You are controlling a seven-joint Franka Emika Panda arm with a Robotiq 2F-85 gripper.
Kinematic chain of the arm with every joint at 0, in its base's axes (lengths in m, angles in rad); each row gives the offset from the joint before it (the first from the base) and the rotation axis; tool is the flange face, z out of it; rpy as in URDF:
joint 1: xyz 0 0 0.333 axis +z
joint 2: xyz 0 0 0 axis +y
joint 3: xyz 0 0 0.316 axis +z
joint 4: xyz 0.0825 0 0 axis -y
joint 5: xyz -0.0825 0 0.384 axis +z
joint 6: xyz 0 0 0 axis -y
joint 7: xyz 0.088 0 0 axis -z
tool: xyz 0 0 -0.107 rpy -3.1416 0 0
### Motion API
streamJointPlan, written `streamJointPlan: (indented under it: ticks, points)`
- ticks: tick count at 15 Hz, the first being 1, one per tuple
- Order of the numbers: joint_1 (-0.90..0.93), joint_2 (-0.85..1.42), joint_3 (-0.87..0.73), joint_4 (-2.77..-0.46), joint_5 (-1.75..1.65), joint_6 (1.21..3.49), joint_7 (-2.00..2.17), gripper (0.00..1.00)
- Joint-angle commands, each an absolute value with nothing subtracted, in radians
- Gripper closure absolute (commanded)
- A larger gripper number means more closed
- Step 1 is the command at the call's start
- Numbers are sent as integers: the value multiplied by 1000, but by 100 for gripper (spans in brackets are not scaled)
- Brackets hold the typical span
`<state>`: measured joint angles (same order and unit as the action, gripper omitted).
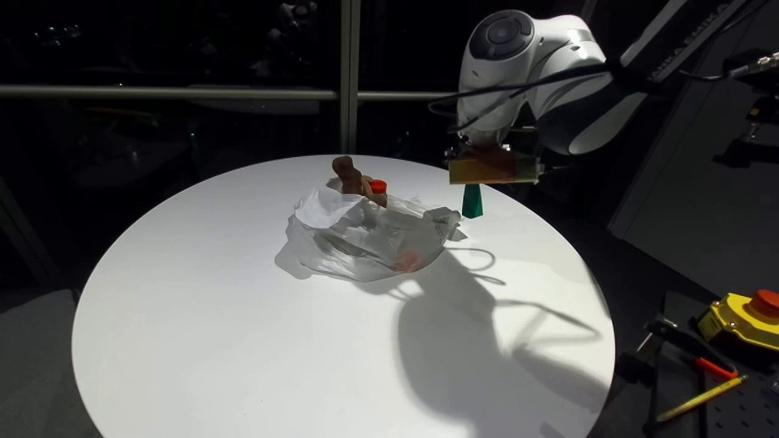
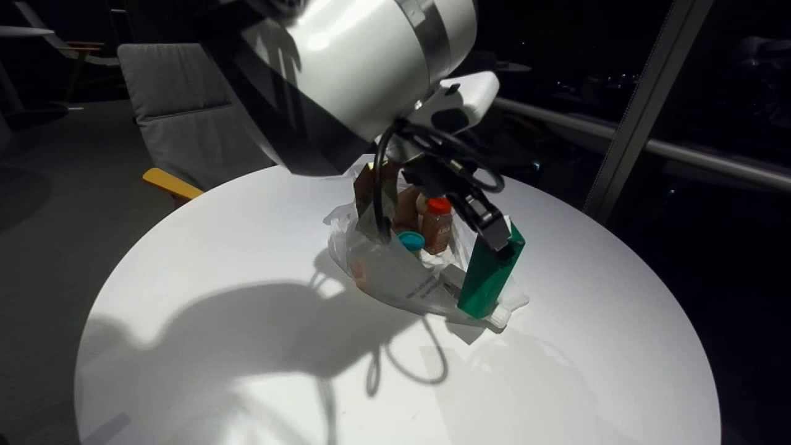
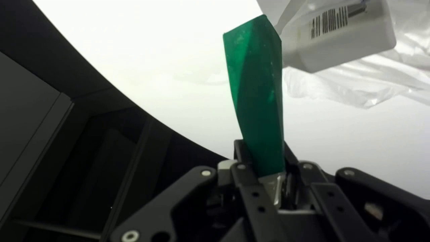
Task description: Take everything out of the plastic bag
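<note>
1. We see the gripper pinching the green block by one end.
2. Plastic bag sits crumpled on the white table, block near it.
3. Inside the bag we spot red-lidded jar, teal cup.

A round white desk, smooth on top, carries the things; its nearest part is cut off in both exterior views. Directly on it sits a crumpled, translucent plastic bag, nearer the far rim in an exterior view, with loose film trailing onto the top in the wrist view. A white bottle with a barcode lies on its side at the bag's border, its white cap pointing outward; whether it touches the desk or only film cannot be told. A broad shadow with thin loops runs from the bag across the desk.
</note>
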<state>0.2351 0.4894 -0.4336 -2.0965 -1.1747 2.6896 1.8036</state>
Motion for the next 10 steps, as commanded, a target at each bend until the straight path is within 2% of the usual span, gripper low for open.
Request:
streamJointPlan:
  ticks: [1, 10]
  points:
    - [249, 591, -450, -2032, -1226, 2726, 1910, 94]
    - [271, 639, -473, -2056, -1259, 2699, 2010, 94]
